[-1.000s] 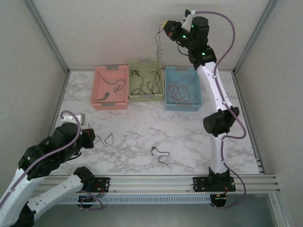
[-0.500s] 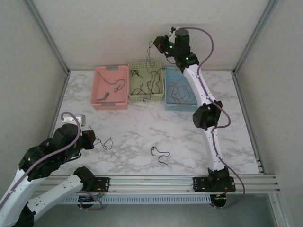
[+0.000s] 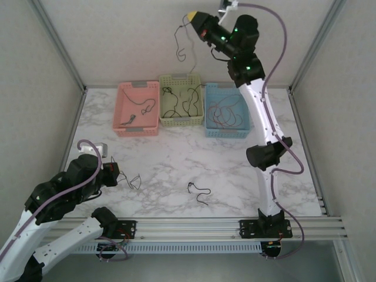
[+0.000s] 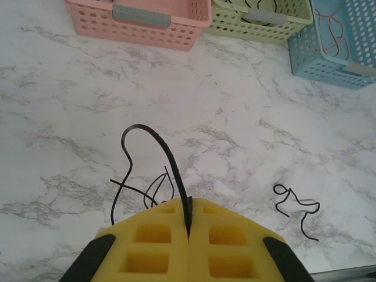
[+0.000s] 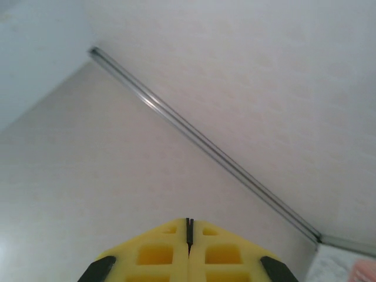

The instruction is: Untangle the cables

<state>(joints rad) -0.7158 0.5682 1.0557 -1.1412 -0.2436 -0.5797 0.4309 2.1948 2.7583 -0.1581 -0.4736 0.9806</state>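
Low at the table's left, my left gripper is shut on a thin black cable. In the left wrist view the yellow jaws pinch that cable, which arches up and loops onto the marble. My right gripper is raised high against the back wall, shut on a hair-thin dark cable that dangles free above the green basket. In the right wrist view a black sliver sits between the closed tips of my right gripper. Another black cable lies loose mid-table, the same cable at the right of the left wrist view.
Three baskets stand in a row at the back: pink, green and blue, each holding thin cables. The small grey block on my left arm is its wrist camera. Aluminium frame posts line the sides.
The right gripper dipped towards the green basket, then rose higher and further left, carrying the dangling cable clear of the baskets. The left gripper has barely moved.
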